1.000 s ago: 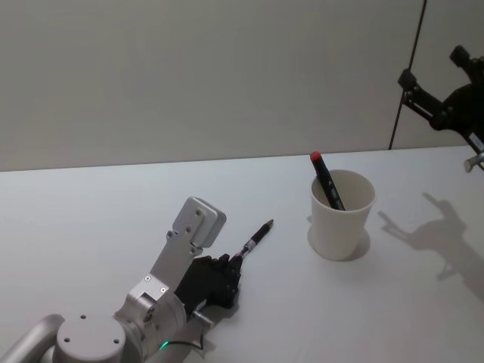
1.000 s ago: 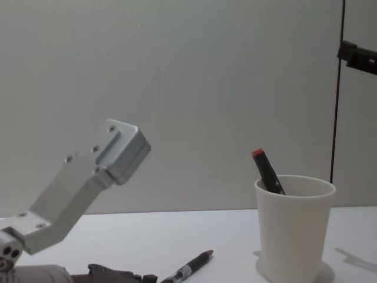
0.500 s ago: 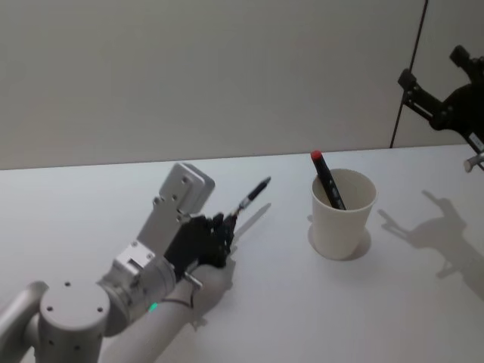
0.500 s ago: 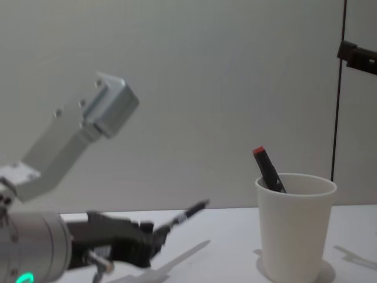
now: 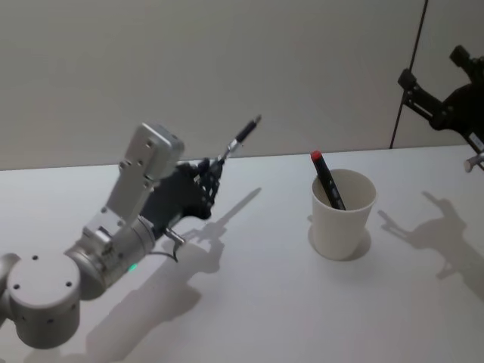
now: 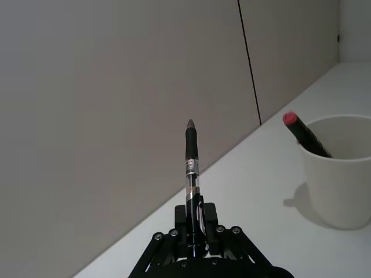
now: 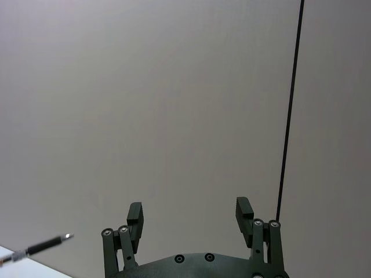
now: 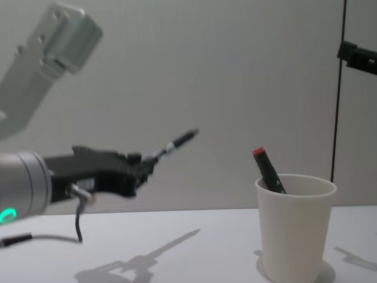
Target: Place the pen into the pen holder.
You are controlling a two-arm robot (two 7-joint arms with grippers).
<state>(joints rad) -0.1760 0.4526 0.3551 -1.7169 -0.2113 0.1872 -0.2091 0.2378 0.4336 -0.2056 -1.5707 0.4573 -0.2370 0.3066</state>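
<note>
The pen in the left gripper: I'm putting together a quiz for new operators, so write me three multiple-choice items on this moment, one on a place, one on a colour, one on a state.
1. Where is the pen that the left gripper holds?
A. In the air above the table, left of the cup
B. Lying flat on the table
C. Inside the cup

2. What colour is the top end of the second pen, which stands in the cup?
A. Blue
B. Red
C. Green

3. The right gripper, raised to the right of the cup, is:
A. Shut on a pen
B. Shut on the cup
C. Open and empty

Answers: 1 A, the chest view shows the pen well off the table with its shadow below; 2 B, its red end sticks out over the rim; 3 C, the right wrist view shows the jaws apart with nothing between them.
</note>
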